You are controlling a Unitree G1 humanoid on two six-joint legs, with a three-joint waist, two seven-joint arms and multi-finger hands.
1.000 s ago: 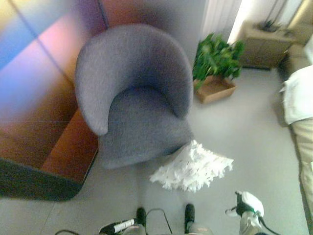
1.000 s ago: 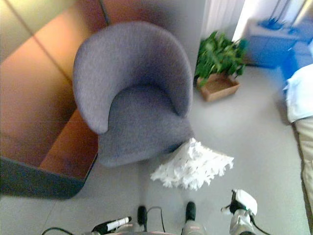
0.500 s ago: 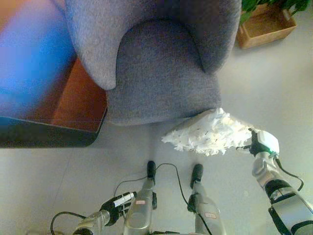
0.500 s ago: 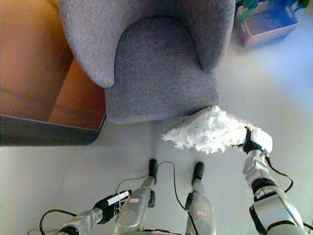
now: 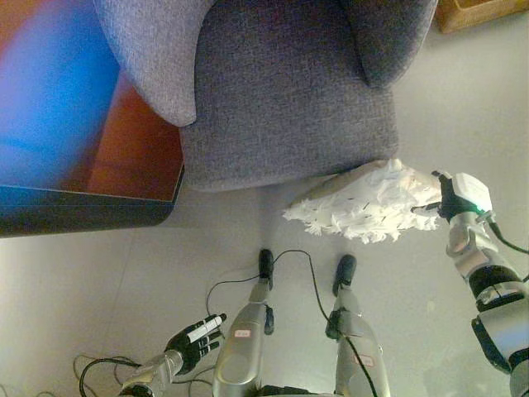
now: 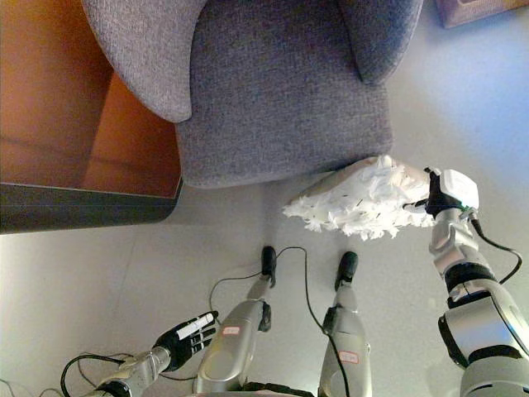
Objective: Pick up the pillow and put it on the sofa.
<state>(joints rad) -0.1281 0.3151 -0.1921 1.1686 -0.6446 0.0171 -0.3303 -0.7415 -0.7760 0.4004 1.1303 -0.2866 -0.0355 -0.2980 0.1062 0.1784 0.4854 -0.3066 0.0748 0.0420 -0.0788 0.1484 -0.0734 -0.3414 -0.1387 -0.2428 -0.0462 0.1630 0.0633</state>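
**At the pillow's edge, no grip yet**

On the floor just beside the sofa lies the pillow. My right hand touches its far edge; fingers open. Fluffy cover could slip free. My left hand hangs relaxed, low.

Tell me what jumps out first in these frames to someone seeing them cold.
The fluffy white pillow stands out: it lies on the pale floor against the front right corner of the big grey armchair, which fills the upper middle. The right hand is at the pillow's right edge; its fingers have not closed on it. The left hand hangs low at lower left, fingers relaxed, holding nothing.
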